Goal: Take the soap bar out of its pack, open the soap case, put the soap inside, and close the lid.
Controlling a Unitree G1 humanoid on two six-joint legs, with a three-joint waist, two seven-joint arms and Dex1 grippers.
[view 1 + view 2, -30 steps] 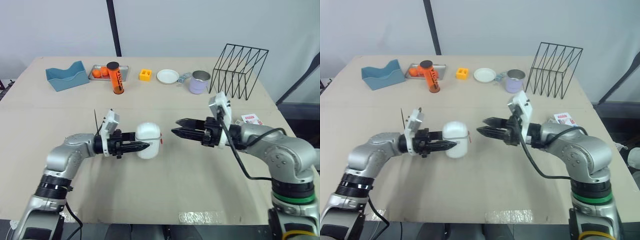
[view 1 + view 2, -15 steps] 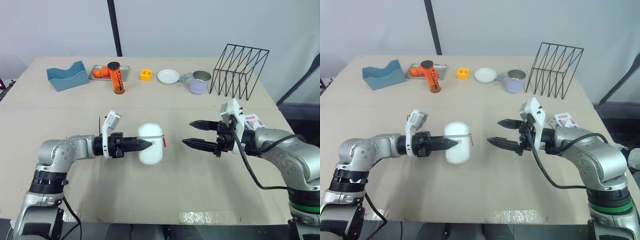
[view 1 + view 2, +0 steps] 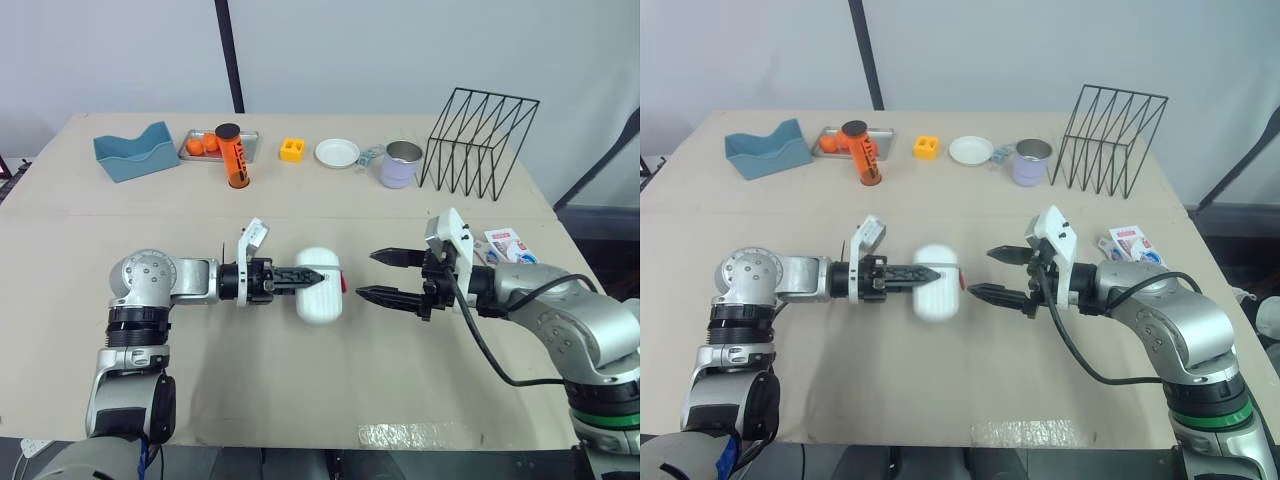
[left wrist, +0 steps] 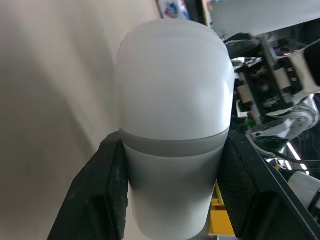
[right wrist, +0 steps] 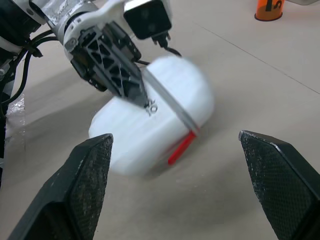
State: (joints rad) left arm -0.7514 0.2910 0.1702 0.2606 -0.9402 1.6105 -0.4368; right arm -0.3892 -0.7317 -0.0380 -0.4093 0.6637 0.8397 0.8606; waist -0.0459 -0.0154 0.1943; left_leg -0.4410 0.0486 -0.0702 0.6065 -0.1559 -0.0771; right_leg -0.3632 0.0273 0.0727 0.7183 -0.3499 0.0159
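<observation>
At the left, the left gripper (image 3: 302, 277) is clamped on a white oval plastic soap case (image 3: 325, 302), with one black finger on each side of it. It holds the case low over the beige table (image 3: 300, 390) near the middle; whether the case touches the tabletop cannot be told. The case's lid is shut, and a small red mark (image 3: 344, 285) on it faces right. Just beside that end, the right gripper (image 3: 366, 274) points at the case, its two black fingers spread apart with nothing between them. Farther right, by the right arm, a small white, red and blue soap pack (image 3: 503, 243) lies flat on the table.
</observation>
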